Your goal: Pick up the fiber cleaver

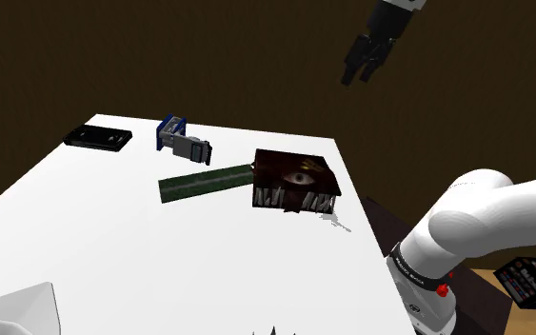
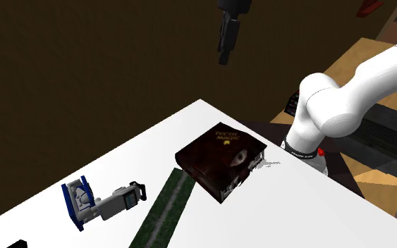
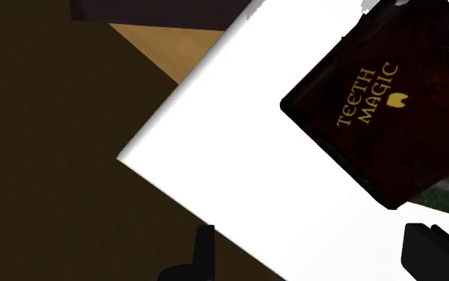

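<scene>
Dark brown background stands behind the white table (image 1: 94,238). High above the table's corner hangs the gripper (image 1: 357,74), its two fingers apart and holding nothing (the wrist view shows the gap clearly). The blue and grey fiber cleaver (image 1: 182,141) lies far below the hand and well apart from it, beyond a dark box (image 1: 294,179) and a green strip (image 1: 207,181).

The fiber cleaver (image 1: 182,140) is blue and grey, the box (image 1: 292,177) maroon.
</scene>
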`<state>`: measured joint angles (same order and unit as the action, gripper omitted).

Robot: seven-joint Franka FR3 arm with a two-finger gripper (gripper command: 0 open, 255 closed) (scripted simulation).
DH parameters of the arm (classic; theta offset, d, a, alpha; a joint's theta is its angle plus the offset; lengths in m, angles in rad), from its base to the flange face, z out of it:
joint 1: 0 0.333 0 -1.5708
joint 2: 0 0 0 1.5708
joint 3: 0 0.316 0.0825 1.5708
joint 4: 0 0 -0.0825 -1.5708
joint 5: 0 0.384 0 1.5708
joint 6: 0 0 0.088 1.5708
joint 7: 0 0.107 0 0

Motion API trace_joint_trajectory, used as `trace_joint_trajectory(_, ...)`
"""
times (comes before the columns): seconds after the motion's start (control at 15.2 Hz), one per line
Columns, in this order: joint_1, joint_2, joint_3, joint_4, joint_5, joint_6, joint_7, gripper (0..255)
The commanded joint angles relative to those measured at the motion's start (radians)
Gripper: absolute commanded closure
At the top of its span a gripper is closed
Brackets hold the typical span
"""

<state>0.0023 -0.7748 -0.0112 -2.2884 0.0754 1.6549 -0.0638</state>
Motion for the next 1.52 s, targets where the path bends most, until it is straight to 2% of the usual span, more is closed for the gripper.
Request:
trace_joint_trajectory(0.0, 0.000, 0.000, 0.000, 0.000, 0.000, 0.000, 0.000, 0)
trace_joint_trajectory(0.79, 0.061, 0.307, 0.187, 0.089, 0.076, 0.210, 0.176, 0)
trace_joint_trajectory(1.12, 0.079, 0.465, 0.258, 0.175, 0.071, 0.278, 0.254, 0)
trace_joint_trajectory(1.45, 0.099, 0.636, 0.321, 0.291, 0.036, 0.327, 0.339, 0)
